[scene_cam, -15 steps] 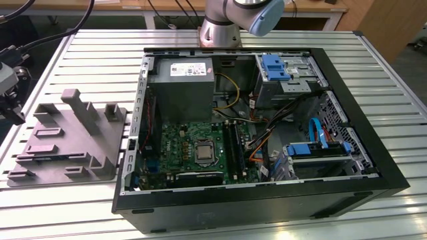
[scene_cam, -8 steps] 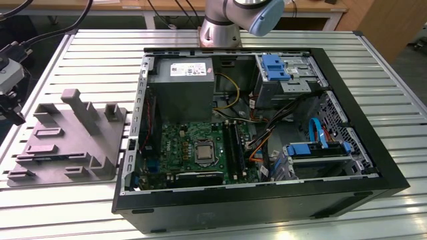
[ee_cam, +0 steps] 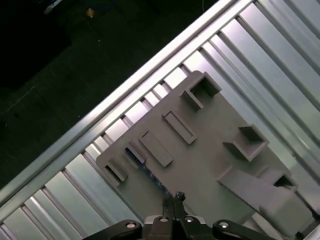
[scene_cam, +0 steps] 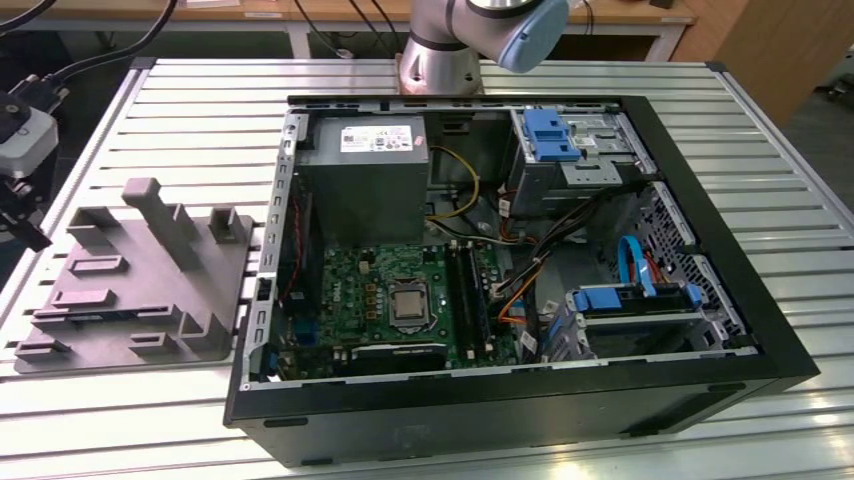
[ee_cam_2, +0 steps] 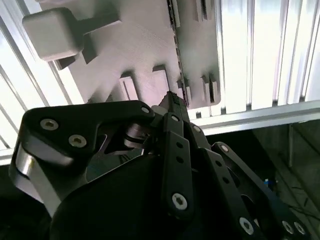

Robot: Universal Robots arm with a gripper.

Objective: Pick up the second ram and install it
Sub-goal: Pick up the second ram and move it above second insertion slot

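Closed to a narrow point, with no gap visible between its fingers and nothing held, the claw [ee_cam: 172,199] hangs over the grey fixture block [ee_cam: 200,150] in the first wrist view. The second ram [ee_cam: 145,170] stands edge-on in a slot of that block, a thin bluish strip whose near end runs up to the fingertips in the picture, though the claw looks to be above it, not touching. In the second wrist view the claw [ee_cam_2: 172,102] is likewise pinched together. The second ram [ee_cam_2: 176,55] reads as a thin dark line along the block [ee_cam_2: 140,45], with a square-headed post [ee_cam_2: 52,32] to one side and the slatted worktop [ee_cam_2: 235,50] beyond. In the exterior view the block [scene_cam: 134,290] sits on the worktop [scene_cam: 747,90] just beside the open computer case [scene_cam: 534,410], on the exterior view's left, with the motherboard [scene_cam: 340,275] and loose cables [scene_cam: 527,270] inside. As I judge it, closed fingers coming down would strike the stick's top edge instead of straddling it. A skewed grip could also tilt it in its slot or knock a post.
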